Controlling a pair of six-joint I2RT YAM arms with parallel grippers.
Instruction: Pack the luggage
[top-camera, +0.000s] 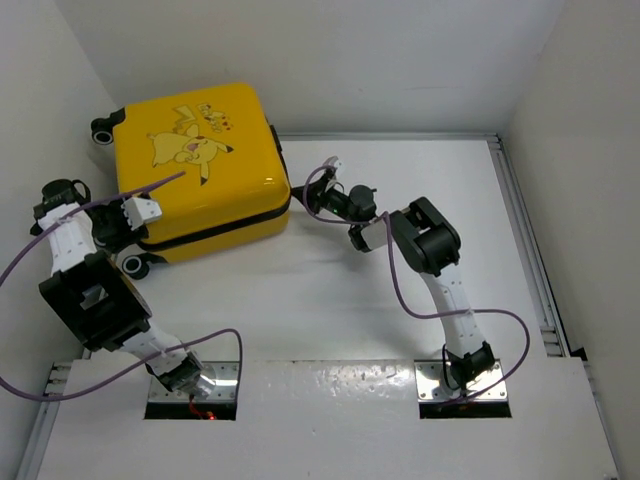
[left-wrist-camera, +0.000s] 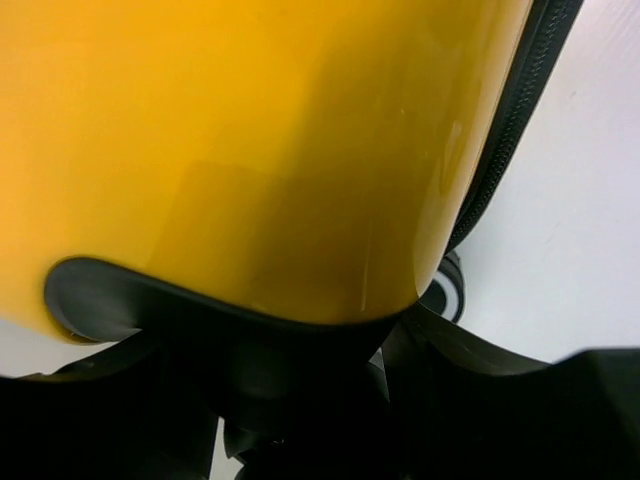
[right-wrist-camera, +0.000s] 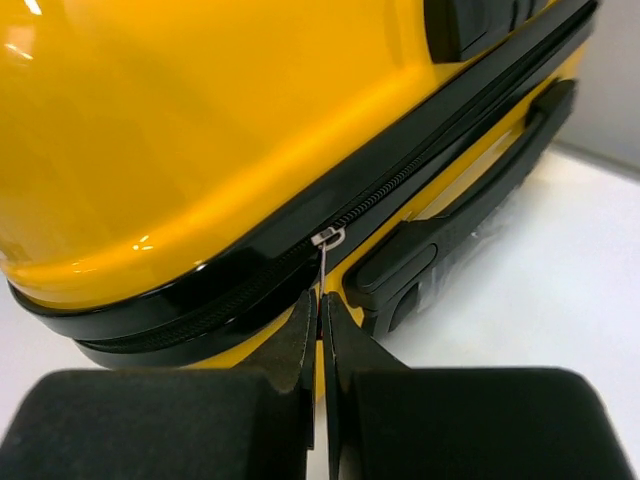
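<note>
Tightly, right hand (right-wrist-camera: 320, 306) pinching zipper pull (right-wrist-camera: 326, 240), luggage (right-wrist-camera: 180, 130) edge.

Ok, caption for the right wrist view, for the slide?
Right gripper pinches the zipper pull on the yellow luggage, at its black zipper band, beside the side handle.

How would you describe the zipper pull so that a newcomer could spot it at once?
Find the yellow suitcase. Follow its black zipper band to the side handle; beside it, the pull is the only small silver piece, pinched by the right pincer.
</note>
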